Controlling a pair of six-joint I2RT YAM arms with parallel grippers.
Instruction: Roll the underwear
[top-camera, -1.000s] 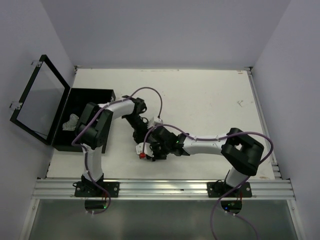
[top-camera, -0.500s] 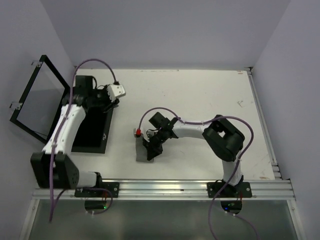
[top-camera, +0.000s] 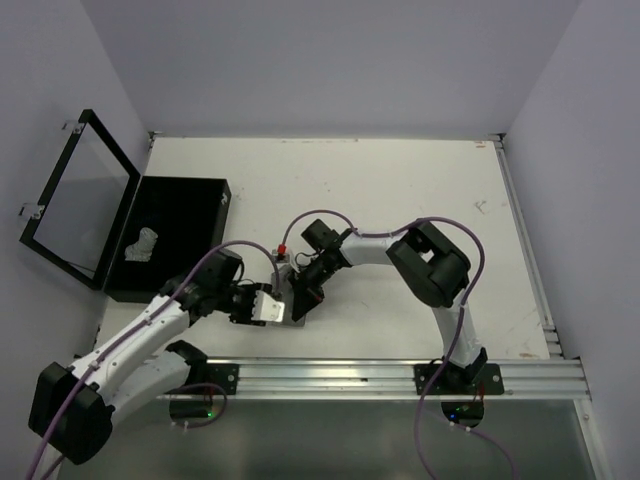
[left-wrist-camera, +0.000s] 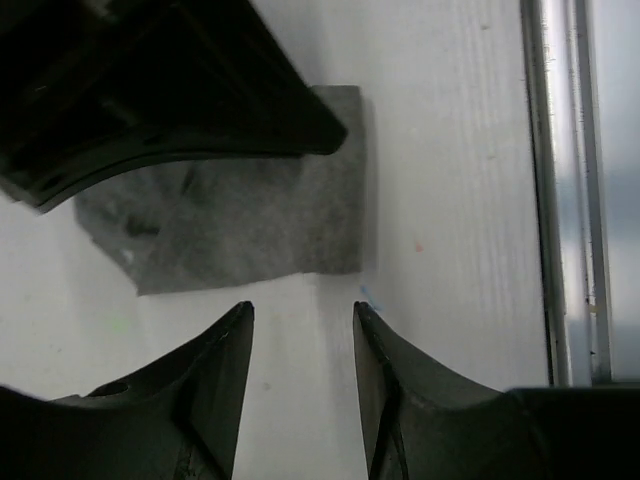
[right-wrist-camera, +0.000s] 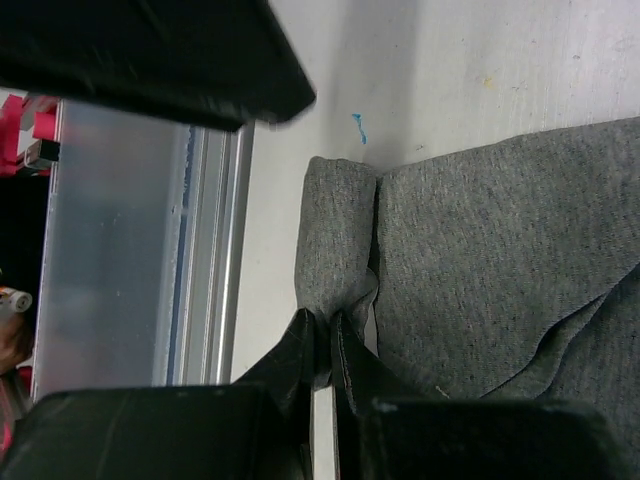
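Observation:
One heather grey underwear (top-camera: 296, 316) lies flat on the white table near the front edge. My right gripper (right-wrist-camera: 325, 335) is shut on a folded edge of the grey underwear (right-wrist-camera: 500, 240), and the pinched strip (right-wrist-camera: 335, 225) stands up as a small fold. My left gripper (left-wrist-camera: 300, 312) is open with only bare table between its fingers, just short of the underwear's near edge (left-wrist-camera: 250, 220). From above, the left gripper (top-camera: 281, 309) sits just left of the right gripper (top-camera: 301, 293). Another pale underwear (top-camera: 140, 245) lies in the black box.
The black box (top-camera: 190, 195) with its hinged lid (top-camera: 75, 200) open stands at the left of the table. The aluminium rail (top-camera: 330, 375) runs along the front edge, close to the cloth. A small blue mark (right-wrist-camera: 358, 127) is on the table by the fold.
My left arm has swung from the black box down to the front of the table beside the grey underwear, its jaws now wider. The right gripper stays on the cloth.

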